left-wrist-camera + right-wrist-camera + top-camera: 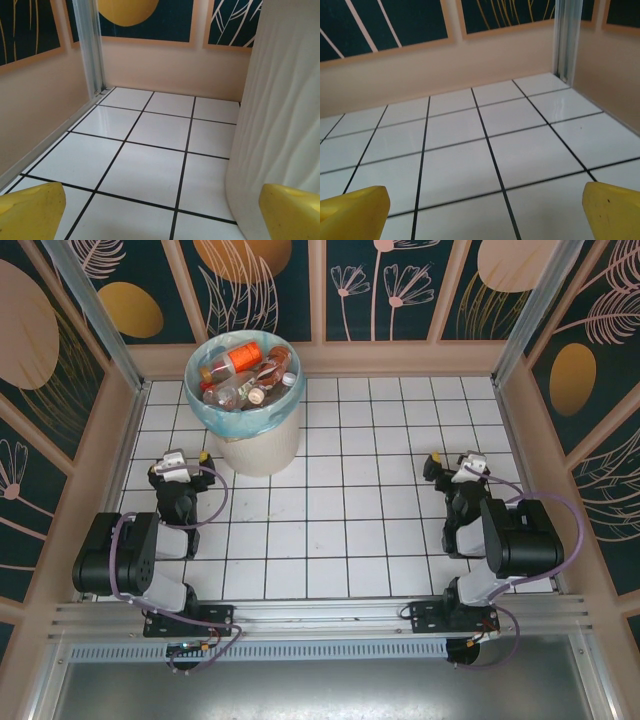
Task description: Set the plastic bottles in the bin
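The bin (pixel 258 445), full of plastic bottles (pixel 245 375), stands near the bench's (pixel 340 540) far-left corner. The left gripper (pixel 188 457), just beside it, and the right gripper (pixel 455 462) are spread wide, empty.

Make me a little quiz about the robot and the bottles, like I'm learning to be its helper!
1. True or false: the plastic bottles lie inside the bin.
2. Which is nearer the bin? A) left gripper B) right gripper
3. Fill in: both grippers are ____ and hold nothing.
Key: 1 true; 2 A; 3 open.
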